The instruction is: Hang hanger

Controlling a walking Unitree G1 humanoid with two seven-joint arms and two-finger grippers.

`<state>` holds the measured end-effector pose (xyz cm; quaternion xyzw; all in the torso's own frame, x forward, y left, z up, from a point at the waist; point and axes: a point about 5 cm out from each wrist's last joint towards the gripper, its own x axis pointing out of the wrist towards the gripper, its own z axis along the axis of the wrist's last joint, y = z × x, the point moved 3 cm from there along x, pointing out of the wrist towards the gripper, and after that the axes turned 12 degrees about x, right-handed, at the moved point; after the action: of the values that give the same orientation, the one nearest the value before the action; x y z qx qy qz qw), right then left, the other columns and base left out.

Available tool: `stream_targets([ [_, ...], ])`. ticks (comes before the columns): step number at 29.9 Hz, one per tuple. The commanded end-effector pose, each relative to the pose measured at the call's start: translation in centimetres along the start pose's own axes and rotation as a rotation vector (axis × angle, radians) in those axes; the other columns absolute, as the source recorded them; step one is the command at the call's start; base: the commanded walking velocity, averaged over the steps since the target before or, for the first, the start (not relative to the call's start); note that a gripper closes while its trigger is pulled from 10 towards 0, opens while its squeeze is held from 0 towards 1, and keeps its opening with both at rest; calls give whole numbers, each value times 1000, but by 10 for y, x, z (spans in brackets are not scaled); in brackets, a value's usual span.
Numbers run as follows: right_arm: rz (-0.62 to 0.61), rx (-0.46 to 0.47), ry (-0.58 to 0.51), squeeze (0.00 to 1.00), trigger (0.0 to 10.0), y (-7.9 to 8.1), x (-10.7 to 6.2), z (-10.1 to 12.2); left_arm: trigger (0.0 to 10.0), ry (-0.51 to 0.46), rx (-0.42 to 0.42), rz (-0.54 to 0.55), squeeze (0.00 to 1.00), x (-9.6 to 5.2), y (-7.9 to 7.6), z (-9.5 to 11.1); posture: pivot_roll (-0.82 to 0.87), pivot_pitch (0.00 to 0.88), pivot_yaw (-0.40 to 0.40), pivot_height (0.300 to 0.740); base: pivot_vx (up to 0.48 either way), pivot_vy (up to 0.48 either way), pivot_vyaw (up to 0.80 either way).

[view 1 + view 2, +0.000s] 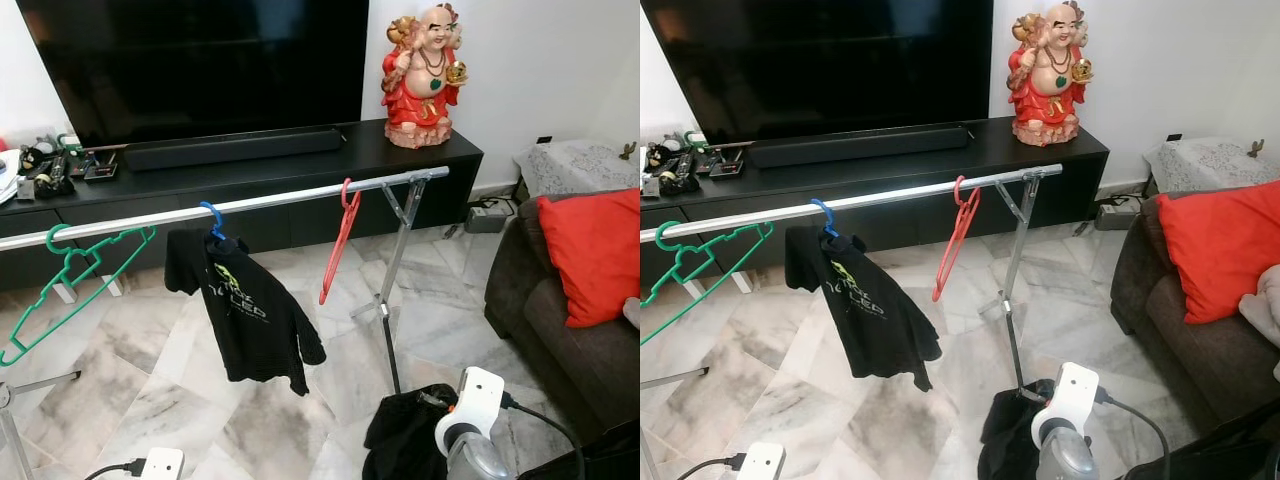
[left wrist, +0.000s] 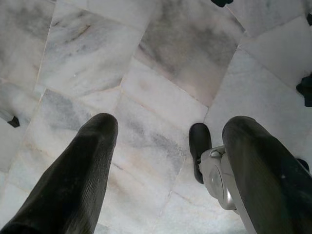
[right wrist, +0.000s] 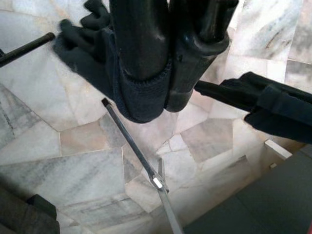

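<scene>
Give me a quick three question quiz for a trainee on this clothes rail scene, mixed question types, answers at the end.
1. True or false: the red hanger on the rail carries a garment.
2. Multiple choice: what does the right gripper hold? A) a green hanger B) dark cloth C) nothing
3. Fill in: the black shirt hangs from a ___ hanger hook.

Key:
1. False. The red hanger is bare; so is the green hanger at the rail's left end.
2. B. In the right wrist view the fingers are shut on dark cloth. The left gripper is open over the floor.
3. Blue.
</scene>
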<state>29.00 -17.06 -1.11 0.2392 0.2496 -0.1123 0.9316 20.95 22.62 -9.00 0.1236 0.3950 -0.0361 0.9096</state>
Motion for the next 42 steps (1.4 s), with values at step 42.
stream_targets([
  [42,37,-7,-63,0,10000,9,6,5,10000,61,47,-16,0,-4,-5,-20,115,30,53,740,0,212,0],
])
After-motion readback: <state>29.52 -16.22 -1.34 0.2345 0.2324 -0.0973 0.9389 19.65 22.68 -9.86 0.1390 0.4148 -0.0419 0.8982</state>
